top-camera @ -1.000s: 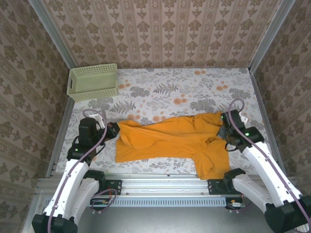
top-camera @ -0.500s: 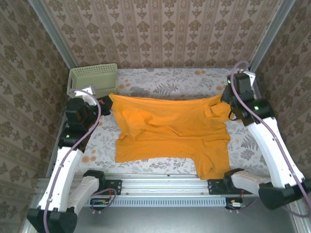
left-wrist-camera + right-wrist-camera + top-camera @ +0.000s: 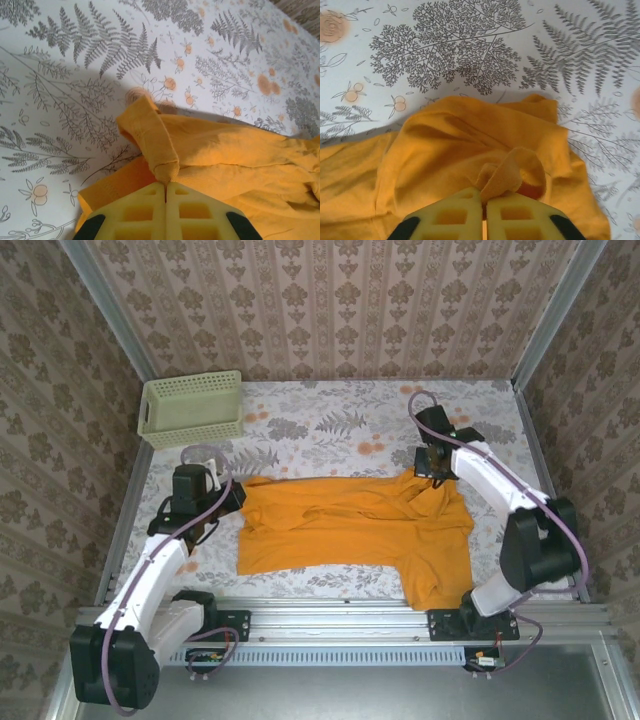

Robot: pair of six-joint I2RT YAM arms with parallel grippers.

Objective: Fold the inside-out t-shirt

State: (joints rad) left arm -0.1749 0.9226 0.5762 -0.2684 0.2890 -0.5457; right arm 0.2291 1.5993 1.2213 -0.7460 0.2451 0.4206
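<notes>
One orange t-shirt point(image 3: 350, 525), pinched by two jaws; one green basket point(image 3: 190, 410).

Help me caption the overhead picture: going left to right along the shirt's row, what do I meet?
left hand → inside-out t-shirt → right hand

Bright even light, faint soft shadows; mild blur
</notes>
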